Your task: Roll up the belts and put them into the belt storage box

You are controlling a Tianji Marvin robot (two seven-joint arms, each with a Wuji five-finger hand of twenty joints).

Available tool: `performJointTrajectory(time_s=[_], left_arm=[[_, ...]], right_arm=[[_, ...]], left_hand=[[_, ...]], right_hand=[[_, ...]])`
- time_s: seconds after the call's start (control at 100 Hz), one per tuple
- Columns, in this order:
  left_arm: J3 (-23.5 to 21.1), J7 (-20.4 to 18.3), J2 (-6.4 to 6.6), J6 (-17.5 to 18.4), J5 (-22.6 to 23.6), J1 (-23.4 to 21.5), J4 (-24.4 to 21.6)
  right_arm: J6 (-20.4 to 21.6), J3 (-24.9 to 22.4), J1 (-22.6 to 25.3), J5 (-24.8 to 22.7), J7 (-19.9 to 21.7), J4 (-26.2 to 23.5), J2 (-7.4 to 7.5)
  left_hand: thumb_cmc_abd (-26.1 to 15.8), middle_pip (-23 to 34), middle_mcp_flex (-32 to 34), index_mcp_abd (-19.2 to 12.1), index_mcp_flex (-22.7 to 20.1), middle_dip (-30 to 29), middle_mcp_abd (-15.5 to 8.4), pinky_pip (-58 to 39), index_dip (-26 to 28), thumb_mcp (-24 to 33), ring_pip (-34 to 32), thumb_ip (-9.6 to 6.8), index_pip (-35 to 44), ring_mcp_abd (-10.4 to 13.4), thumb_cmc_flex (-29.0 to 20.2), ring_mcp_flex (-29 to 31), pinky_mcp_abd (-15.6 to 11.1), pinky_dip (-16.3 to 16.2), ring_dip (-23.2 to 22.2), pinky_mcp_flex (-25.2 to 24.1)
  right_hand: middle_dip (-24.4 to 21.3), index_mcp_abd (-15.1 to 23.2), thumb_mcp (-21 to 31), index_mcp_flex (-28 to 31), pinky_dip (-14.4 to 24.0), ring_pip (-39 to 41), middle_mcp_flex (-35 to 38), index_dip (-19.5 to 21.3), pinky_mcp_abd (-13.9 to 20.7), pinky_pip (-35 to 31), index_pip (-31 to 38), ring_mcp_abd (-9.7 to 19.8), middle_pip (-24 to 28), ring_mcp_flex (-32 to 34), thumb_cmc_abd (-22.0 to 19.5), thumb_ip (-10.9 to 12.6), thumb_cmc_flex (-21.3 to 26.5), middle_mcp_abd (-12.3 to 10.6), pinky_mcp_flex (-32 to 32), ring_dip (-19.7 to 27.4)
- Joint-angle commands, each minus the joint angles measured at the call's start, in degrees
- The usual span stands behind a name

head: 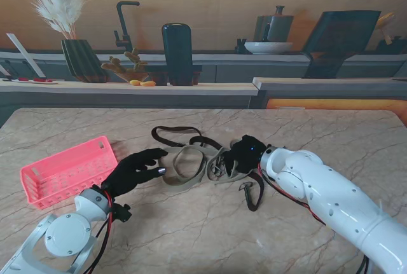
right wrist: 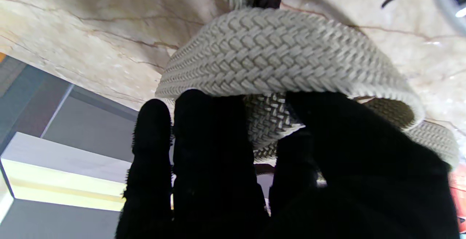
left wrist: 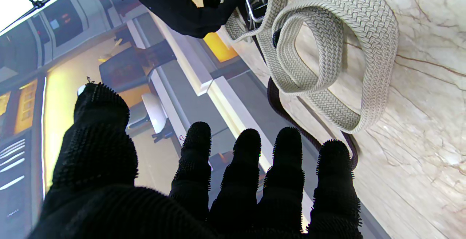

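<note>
The pink box sits at the table's left, nothing visible in it. Mid-table, the beige belt and brown belt lie tangled. Right hand grips the beige belt; left hand, fingers spread, holds nothing beside it.

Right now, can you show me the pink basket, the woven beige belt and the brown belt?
pink basket point(head: 67, 173): stand view, on its slatted side wall.
woven beige belt point(left wrist: 378, 31): left wrist view, on its looped braided strap.
brown belt point(head: 173, 129): stand view, on its far loop.
</note>
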State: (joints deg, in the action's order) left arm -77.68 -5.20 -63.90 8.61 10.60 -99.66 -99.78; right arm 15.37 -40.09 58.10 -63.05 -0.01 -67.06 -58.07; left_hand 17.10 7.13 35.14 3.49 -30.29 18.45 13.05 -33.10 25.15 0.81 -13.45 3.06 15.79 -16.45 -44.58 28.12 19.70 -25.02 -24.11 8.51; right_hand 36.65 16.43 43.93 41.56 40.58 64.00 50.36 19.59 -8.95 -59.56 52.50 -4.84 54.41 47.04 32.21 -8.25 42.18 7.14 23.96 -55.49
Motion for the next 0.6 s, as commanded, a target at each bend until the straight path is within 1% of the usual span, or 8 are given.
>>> performJointTrajectory(time_s=[0.0,0.11,0.2,0.32,0.45,0.59], left_arm=[[0.1,-0.1,-0.19,-0.4,-0.1,-0.4,-0.5],[0.3,0.4,-0.29,-0.3,0.0,-0.3,-0.4],[0.6,1.4,-0.48,0.2,0.3,-0.1,-0.2],[1.0,3.3,-0.82,1.2,0.8,0.1,0.3],[1.7,5.4,-1.26,1.8,1.3,0.7,1.0],[3.3,8.4,-1.89,1.5,2.2,1.5,1.6]], right_arm=[[0.1,-2.2,1.6,0.3,2.2,-1.9,0.05],[0.2,-6.9,4.8,2.4,6.8,-5.9,-0.08],[-0.7,-10.3,7.2,6.6,9.5,-8.6,-0.53],[-2.9,-13.7,9.8,12.8,11.1,-10.9,-1.29],[-6.8,-16.7,12.3,20.1,12.3,-13.1,-2.15],[-11.4,-19.7,15.3,26.1,11.0,-15.4,-3.26]], left_hand=[[-1.4,0.2,1.5,-1.2,-0.7,0.9,-1.0,-1.2,0.7,-1.4,-0.6,-0.98,-0.6,-0.3,-0.5,0.6,0.4,-1.1,-0.9,0.0],[-1.4,0.2,1.3,-1.2,-0.8,0.9,-1.0,-1.2,0.7,-1.4,-0.6,-0.99,-0.5,-0.3,-0.6,0.6,0.4,-1.1,-0.9,0.1],[-1.5,0.3,1.3,-1.2,-1.0,0.9,-1.2,-1.5,0.9,-1.3,-0.8,-0.99,-0.3,0.0,-0.8,0.6,0.3,-1.2,-1.0,0.2],[-1.4,0.4,1.1,-1.5,-1.2,1.1,-1.4,-2.0,1.1,-1.3,-0.9,-0.97,0.1,0.3,-1.0,0.5,0.4,-1.5,-1.1,0.3],[-1.5,0.7,1.2,-1.5,-1.3,1.3,-1.4,-2.7,1.4,-1.2,-1.0,-0.97,0.7,0.4,-1.4,0.3,0.4,-1.7,-1.2,0.3],[-1.8,1.2,1.5,-1.3,-1.7,1.6,-1.4,-3.5,1.8,-0.9,-1.4,-1.0,1.4,0.5,-2.4,0.4,0.4,-1.9,-1.4,0.4]], right_hand=[[-1.1,-0.9,-1.0,4.1,-1.0,-3.4,0.7,2.1,-1.9,-0.7,5.0,-0.6,-1.2,1.1,-3.1,-1.8,3.0,0.4,-1.4,2.0],[-2.0,-0.8,-3.4,3.6,-1.3,-7.9,-1.3,3.3,-2.4,1.6,4.1,-0.5,-4.9,-0.8,-5.7,-1.7,3.3,0.6,-3.1,4.0],[-2.4,0.0,-4.2,3.7,-1.8,-11.7,-3.5,4.4,-3.0,4.4,3.7,-0.2,-7.5,-2.8,-6.1,-1.5,3.3,0.6,-5.0,5.7],[-3.9,0.4,-3.7,4.5,-2.6,-18.3,-6.0,4.7,-4.4,8.8,3.1,0.1,-11.1,-5.3,-5.4,-1.7,2.8,0.4,-7.1,9.5],[-7.5,0.1,-3.4,4.6,-3.4,-27.9,-10.1,5.4,-5.3,13.2,2.9,0.1,-16.8,-8.8,-5.4,-1.9,2.9,0.4,-9.3,15.4],[-11.1,-0.7,-3.5,4.5,-3.6,-35.0,-13.2,6.5,-5.4,15.9,2.7,-0.3,-21.7,-12.0,-5.6,-1.8,3.1,0.8,-10.5,19.8]])
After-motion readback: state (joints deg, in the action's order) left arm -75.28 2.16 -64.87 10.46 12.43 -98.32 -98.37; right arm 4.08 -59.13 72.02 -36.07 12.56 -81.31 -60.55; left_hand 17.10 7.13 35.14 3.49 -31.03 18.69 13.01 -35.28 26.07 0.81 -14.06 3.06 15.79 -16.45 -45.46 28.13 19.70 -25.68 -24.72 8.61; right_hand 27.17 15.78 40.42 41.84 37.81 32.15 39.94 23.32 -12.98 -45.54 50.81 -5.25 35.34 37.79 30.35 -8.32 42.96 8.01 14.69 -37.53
